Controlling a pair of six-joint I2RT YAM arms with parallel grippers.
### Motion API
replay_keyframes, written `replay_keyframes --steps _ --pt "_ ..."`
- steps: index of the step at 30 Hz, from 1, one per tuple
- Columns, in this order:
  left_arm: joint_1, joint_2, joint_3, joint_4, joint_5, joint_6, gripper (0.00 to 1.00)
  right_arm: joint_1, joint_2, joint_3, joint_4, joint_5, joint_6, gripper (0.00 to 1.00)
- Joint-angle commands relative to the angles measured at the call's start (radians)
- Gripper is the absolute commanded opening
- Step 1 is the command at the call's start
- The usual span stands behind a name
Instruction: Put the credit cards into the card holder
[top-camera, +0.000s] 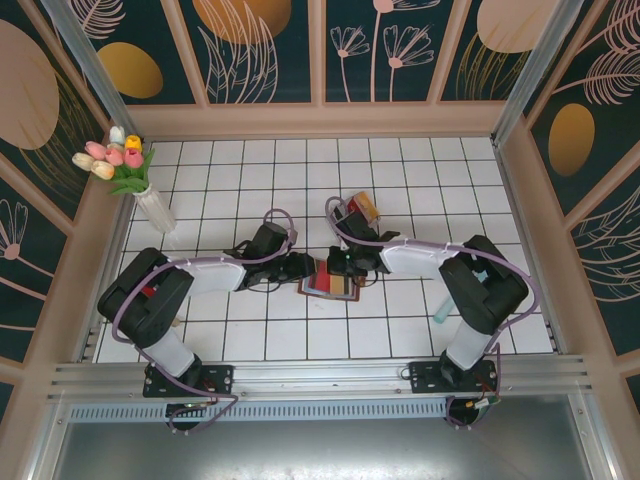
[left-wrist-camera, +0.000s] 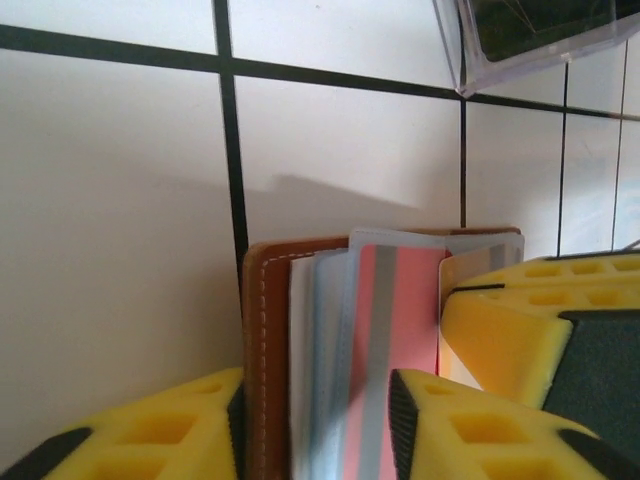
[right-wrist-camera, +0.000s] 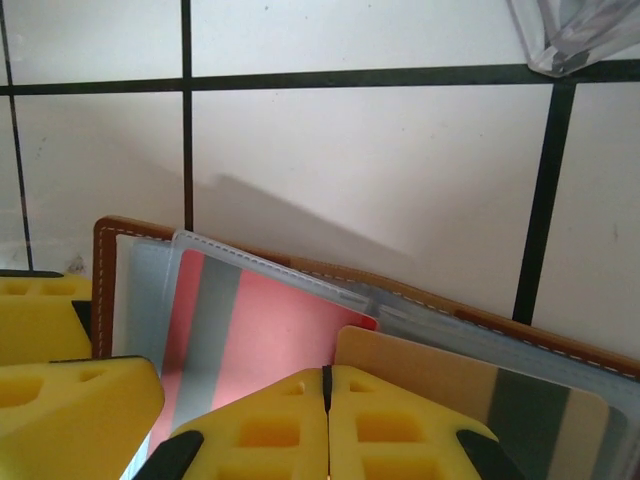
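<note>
I'm working in a staged lab booth here: white gridded tabletop (top-camera: 250, 165), floral wall panels (top-camera: 265, 50) boxing it in, aluminium rail (top-camera: 320, 380) along the near edge, a vase of tulips (top-camera: 140, 190) far left.

Brown leather card holder (left-wrist-camera: 262, 340) with pale stitching; a red card (right-wrist-camera: 270, 340) and a tan card (right-wrist-camera: 440, 375), both grey-striped. White bench (top-camera: 250, 340) gridded in black. Left pincer (left-wrist-camera: 320, 430) and right pincer (right-wrist-camera: 325, 405) yellow, black-padded. Pink, yellow and white tulips (top-camera: 115, 155); teal walls (top-camera: 280, 50) with gold flowers.
</note>
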Motion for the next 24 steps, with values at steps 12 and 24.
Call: replay_keyframes --steps 12,24 --pt "-0.002 -0.001 -0.031 0.105 0.059 -0.013 0.0 0.042 0.083 0.116 -0.196 0.167 -0.036 0.08" --pt "-0.001 -0.059 -0.09 0.131 0.005 -0.057 0.0 0.061 0.065 0.113 -0.32 0.33 -0.019 0.08"
